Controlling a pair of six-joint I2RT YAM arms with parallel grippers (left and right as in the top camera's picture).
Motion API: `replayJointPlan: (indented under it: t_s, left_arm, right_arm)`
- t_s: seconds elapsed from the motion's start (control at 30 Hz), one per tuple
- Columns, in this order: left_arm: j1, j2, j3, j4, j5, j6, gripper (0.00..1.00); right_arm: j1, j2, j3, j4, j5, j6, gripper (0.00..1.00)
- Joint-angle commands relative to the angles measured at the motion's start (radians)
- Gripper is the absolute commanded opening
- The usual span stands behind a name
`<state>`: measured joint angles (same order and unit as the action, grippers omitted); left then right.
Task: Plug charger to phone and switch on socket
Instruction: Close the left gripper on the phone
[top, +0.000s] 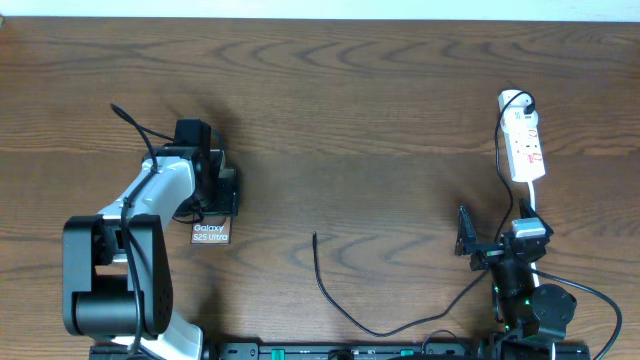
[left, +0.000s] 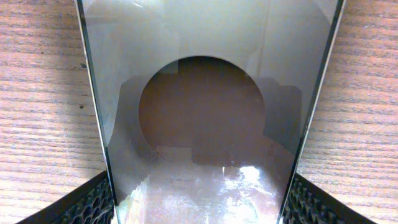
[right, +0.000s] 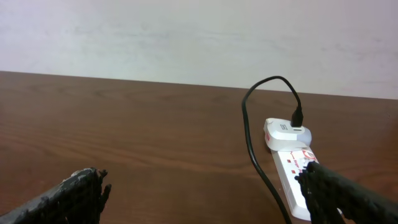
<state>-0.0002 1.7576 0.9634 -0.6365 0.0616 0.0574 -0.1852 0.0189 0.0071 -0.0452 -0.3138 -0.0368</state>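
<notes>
**Ana:** Brown wood grain is running right across the bench (top: 360, 120), with a pale wall behind. Where is everything sitting?

**Ben:** The left end effector (top: 205, 190) is closed on the phone (top: 210, 233). In the wrist view the phone's glossy face (left: 211, 93) is filling the gap between the fingers (left: 93, 202). They are pressing on its long edges, so I am judging it clenched on the phone.

**Ana:** And the right end effector (top: 492, 240)?

**Ben:** It is gaping wide and carrying nothing. The socket (top: 525, 145) is lying just ahead of it.

**Ana:** What is worrying you?

**Ben:** The charger (top: 316, 255) is lying loose, and its free tip is pointing up the bench, well apart from the phone. Glossy edges are giving the pads little bite, so the phone is risking a slip or a twist when the tip pushes in.

**Ana:** And the lead itself?

**Ben:** It is curling close past the right arm's base. Any pull on the tip is risking a snag there, or is dragging the light socket (right: 292, 162) along. Pressing the switch one-handed is also risking a shove. I cannot tell whether the switch is on.
</notes>
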Motion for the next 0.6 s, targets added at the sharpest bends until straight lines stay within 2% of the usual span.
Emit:
replayJointPlan:
  t_s: [0.0,0.03,0.57]
  left_arm:
    - [0.003,0.036,-0.042,-0.009,-0.047,0.013,0.12]
    - [0.003,0.036,-0.042,-0.008,-0.047,0.013,0.08]
    - [0.003,-0.016,-0.014,-0.010,-0.043,0.013,0.07]
  right_arm:
    - [0.010,-0.003,-0.002,-0.005,0.008,-0.009,0.99]
    - [0.010,-0.003,-0.002,-0.005,0.008,-0.009,0.99]
    - [0.010,-0.003,-0.002,-0.005,0.008,-0.009,0.99]
